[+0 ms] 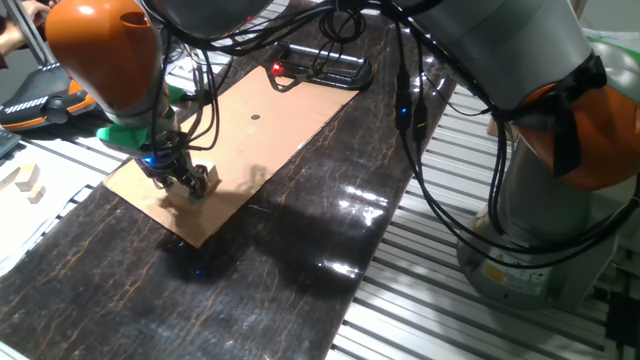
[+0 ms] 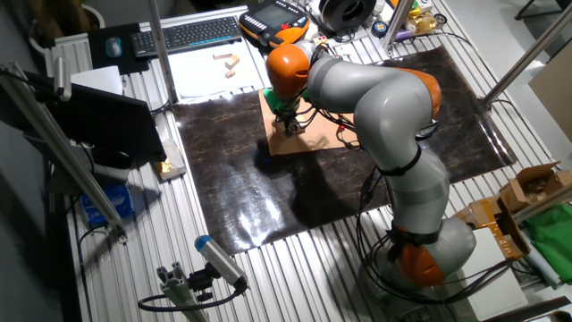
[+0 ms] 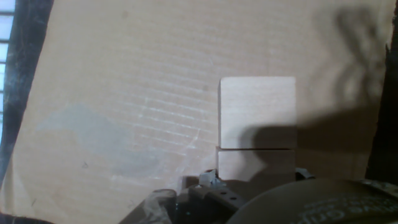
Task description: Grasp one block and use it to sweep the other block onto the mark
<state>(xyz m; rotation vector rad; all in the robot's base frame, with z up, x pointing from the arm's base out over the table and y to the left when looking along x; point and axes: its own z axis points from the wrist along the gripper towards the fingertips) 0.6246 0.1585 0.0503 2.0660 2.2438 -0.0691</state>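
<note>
Two pale wooden blocks lie end to end on the cardboard sheet (image 1: 290,120). In the hand view the near block (image 3: 255,163) sits between my fingertips, and the far block (image 3: 257,112) touches its front face. My gripper (image 3: 255,179) looks shut on the near block, low on the sheet. In one fixed view the gripper (image 1: 190,183) is near the sheet's front left corner, with a block (image 1: 208,178) at its tip. The mark (image 1: 256,116) is a tiny black dot further up the sheet, well away from the blocks. It is out of the hand view.
The cardboard lies on a dark glossy mat (image 1: 300,260) on an aluminium table. A black device with a red light (image 1: 320,68) and cables sit behind the sheet. Spare wooden pieces (image 1: 28,180) lie at far left. The robot's base (image 1: 540,230) stands at right.
</note>
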